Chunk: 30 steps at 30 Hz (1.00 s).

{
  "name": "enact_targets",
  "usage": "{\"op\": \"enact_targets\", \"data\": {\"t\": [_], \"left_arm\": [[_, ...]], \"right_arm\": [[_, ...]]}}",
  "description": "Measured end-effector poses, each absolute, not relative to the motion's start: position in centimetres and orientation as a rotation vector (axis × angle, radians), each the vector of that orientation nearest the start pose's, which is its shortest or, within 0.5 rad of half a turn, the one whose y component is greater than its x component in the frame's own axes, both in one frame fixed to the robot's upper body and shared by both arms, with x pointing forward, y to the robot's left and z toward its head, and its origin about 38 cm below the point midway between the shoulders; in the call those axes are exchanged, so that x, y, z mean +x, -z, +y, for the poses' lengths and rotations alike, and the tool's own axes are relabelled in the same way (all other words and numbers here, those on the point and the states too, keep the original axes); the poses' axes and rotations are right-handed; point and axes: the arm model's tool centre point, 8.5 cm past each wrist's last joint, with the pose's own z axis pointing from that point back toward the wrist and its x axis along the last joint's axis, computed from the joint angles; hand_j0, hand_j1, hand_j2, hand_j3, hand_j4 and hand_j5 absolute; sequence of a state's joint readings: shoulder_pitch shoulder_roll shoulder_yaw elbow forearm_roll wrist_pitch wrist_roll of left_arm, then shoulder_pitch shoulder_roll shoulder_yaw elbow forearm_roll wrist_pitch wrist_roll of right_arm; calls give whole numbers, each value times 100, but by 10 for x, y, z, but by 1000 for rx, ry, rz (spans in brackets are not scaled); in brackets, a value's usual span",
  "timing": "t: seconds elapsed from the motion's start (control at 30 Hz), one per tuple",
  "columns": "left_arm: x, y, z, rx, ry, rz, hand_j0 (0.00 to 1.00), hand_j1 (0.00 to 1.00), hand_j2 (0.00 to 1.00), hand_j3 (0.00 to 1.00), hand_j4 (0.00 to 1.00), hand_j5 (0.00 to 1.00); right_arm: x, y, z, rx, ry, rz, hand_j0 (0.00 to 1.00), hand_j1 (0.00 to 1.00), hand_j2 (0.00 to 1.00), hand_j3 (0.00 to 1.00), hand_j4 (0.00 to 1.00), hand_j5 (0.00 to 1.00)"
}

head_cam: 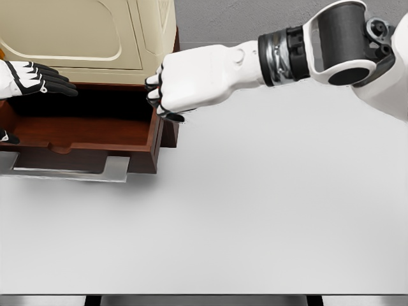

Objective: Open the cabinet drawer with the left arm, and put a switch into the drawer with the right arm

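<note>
A cream cabinet (76,32) stands at the back left, and its brown wooden drawer (95,131) is pulled out toward me. My left hand (38,80) comes in at the far left edge, black fingers stretched flat over the drawer's rear, open and holding nothing. Above the drawer's right wall hovers my right hand (159,95), its fingers curled tight. A small dark speck of the switch (153,97) peeks out between those fingers; the rest of it is hidden inside the fist. The drawer's inside is dark, and I see nothing lying in it.
The cabinet sits on a light grey table (255,217) that stretches to the right and toward me. A grey metal handle plate (70,169) juts from the drawer's front. My right forearm (306,51) crosses the upper right of the view.
</note>
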<state>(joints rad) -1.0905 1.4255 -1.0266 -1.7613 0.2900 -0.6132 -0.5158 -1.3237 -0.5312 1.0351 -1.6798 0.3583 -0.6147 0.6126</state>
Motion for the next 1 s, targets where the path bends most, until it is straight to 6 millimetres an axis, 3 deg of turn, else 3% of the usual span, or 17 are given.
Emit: {"op": "enact_targets", "data": {"t": [0.23,0.4,0.47,0.57,0.67,1.0], "left_arm": [[349,-383,366,281,2009,-1538,100,100,100,100,100,100],[349,-383,367,280,2008,-1537,100,100,100,100,100,100],[354,-383,378,307,1976,-1521,100,100,100,100,100,100],[368,-382,416,391,1877,-1468,100,100,100,100,100,100],[374,-382,440,440,1816,-1433,100,100,100,100,100,100],[376,-382,450,457,1789,-1418,100,100,100,100,100,100]], "right_arm": [[384,-416,-21,368,2318,1560,26,26,26,26,26,26],[404,-411,18,328,2365,1561,26,26,26,26,26,26],[411,-405,27,317,2394,1563,26,26,26,26,26,26],[418,-400,34,307,2417,1567,26,26,26,26,26,26],[420,-398,37,301,2428,1566,26,26,26,26,26,26],[423,-398,40,311,2442,1548,27,27,27,27,27,27]]}}
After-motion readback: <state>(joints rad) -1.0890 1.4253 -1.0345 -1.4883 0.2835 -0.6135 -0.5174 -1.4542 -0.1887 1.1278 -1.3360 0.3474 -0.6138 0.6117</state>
